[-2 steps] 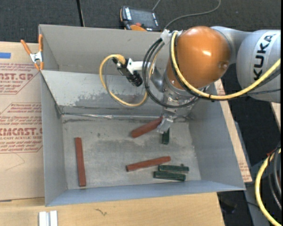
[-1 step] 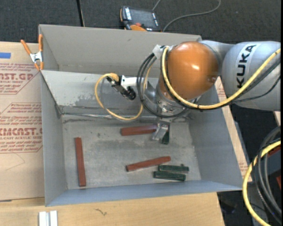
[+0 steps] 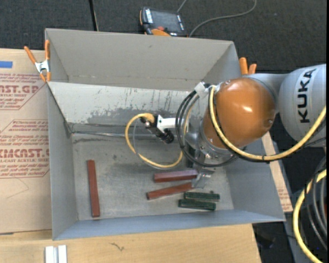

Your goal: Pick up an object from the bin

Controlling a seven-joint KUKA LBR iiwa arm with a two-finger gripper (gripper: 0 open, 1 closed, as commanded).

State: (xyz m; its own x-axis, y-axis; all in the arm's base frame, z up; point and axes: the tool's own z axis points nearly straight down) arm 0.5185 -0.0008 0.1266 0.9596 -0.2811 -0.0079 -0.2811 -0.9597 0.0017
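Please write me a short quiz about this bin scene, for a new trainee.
1. True or false: the long reddish-brown flat stick at the left of the grey metal bin lies apart from the other sticks.
2. How many dark green sticks lie beside the near wall? A) one B) two C) four
3. Fill in: the hand is in the view's ____ half of the bin.
Key: 1 true; 2 B; 3 right.
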